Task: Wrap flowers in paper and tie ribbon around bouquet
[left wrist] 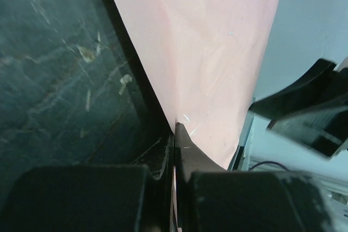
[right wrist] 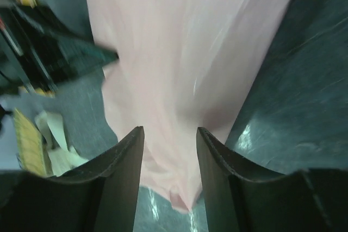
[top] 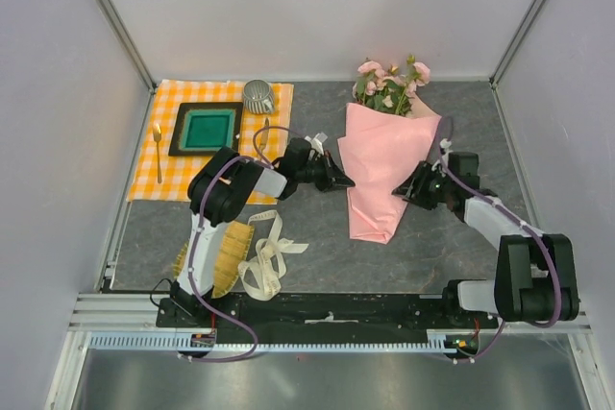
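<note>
Ribbon (top: 266,258): lies looped at near left of desk (top: 317,237). Left end effector (top: 347,182): clamped shut, seemingly pinching paper (left wrist: 206,52) edge. Bouquet (top: 380,184): lies mid-desk, flowers (top: 392,84) at far end. Right end effector (top: 400,191): open, astride paper's narrow end.

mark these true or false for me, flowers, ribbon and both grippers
1. The flowers stick out of the far end of the paper cone. True.
2. The ribbon is tied around the bouquet. False: it lies loose on the table beside the bamboo mat.
3. The left gripper is shut on the paper edge. True.
4. The right gripper is clamped shut. False: its jaws stand open over the paper.
</note>
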You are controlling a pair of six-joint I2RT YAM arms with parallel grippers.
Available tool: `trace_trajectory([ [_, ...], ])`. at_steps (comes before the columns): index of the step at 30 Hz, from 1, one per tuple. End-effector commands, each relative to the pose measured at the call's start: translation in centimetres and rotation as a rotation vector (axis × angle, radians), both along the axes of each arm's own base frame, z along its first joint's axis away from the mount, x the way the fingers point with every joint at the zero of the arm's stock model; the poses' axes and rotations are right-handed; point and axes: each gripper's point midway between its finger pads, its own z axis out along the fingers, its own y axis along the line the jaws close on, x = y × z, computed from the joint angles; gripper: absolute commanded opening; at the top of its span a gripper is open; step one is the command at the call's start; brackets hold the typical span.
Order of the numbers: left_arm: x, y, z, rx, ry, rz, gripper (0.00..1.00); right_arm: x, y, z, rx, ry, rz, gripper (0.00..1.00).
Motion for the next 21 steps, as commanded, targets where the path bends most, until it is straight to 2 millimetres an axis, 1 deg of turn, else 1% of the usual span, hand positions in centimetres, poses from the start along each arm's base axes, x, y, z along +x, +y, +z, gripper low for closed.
trace_trajectory([
  [1, -0.2, -1.3, 0.7, -0.055, 0.037, 0.114, 0.02, 5.1, -3.3, 5.0, 0.103, -0.158, -0.139, 0.48],
  [2, -0.3, -1.7, 0.9, -0.065, 0.033, 0.108, 0.02, 5.7, -3.4, 5.3, 0.126, -0.164, -0.144, 0.45],
  [3, -0.4, -1.7, 0.4, -0.057, 0.051, 0.101, 0.02, 6.4, -3.0, 5.2, 0.163, -0.174, -0.118, 0.41],
  [4, -0.4, -1.9, 0.4, -0.054, 0.055, 0.093, 0.02, 6.8, -2.8, 5.2, 0.180, -0.181, -0.108, 0.25],
  [5, -0.2, -2.0, 0.7, -0.054, 0.051, 0.088, 0.02, 7.2, -2.4, 5.1, 0.208, -0.189, -0.093, 0.16],
  [6, -0.3, -2.0, 0.5, -0.047, 0.052, 0.086, 0.02, 8.0, -2.1, 4.7, 0.232, -0.218, -0.073, 0.08],
  [7, -0.3, -1.9, 0.5, -0.035, 0.049, 0.081, 0.02, 8.3, -2.2, 4.3, 0.241, -0.219, -0.081, 0.00],
  [8, -0.2, -2.0, 0.7, -0.035, 0.044, 0.076, 0.02, 8.6, -2.3, 3.5, 0.237, -0.214, -0.088, 0.00],
  [9, -0.3, -2.0, 0.6, -0.031, 0.044, 0.068, 0.02, 9.4, -2.5, 2.5, 0.238, -0.226, -0.093, 0.00],
  [11, -0.5, -1.9, 0.5, -0.009, 0.043, 0.056, 0.02, 10.2, -3.0, 1.8, 0.272, -0.230, -0.126, 0.00],
  [12, -0.6, -1.7, 0.2, 0.005, 0.044, 0.058, 0.02, 10.8, -3.5, 0.8, 0.275, -0.233, -0.136, 0.00],
  [13, -0.6, -1.6, 0.2, 0.016, 0.029, 0.052, 0.02, 11.3, -4.6, 0.3, 0.277, -0.226, -0.178, 0.00],
  [14, -0.7, -1.3, 0.0, 0.039, 0.033, 0.056, 0.02, 11.7, -5.2, -1.0, 0.288, -0.198, -0.198, 0.00],
  [15, -0.7, -1.2, -0.1, 0.051, 0.027, 0.056, 0.02, 12.3, -5.7, -1.0, 0.299, -0.222, -0.208, 0.00],
  [16, -0.7, -1.1, -0.2, 0.064, 0.013, 0.051, 0.02, 12.8, -6.7, -1.2, 0.318, -0.223, -0.242, 0.00],
  [17, -0.7, -1.0, -0.4, 0.073, 0.014, 0.052, 0.02, 12.9, -7.0, -2.2, 0.353, -0.189, -0.270, 0.00],
  [19, -0.7, -0.9, -0.4, 0.080, 0.000, 0.046, 0.02, 13.9, -8.1, -2.5, 0.366, -0.196, -0.298, 0.00],
  [20, -0.7, -0.8, -0.4, 0.084, -0.001, 0.048, 0.02, 13.9, -8.3, -3.6, 0.369, -0.165, -0.319, 0.00],
  [21, -0.6, -0.8, -0.5, 0.088, -0.003, 0.053, 0.02, 14.1, -8.6, -4.1, 0.364, -0.156, -0.332, 0.00],
])
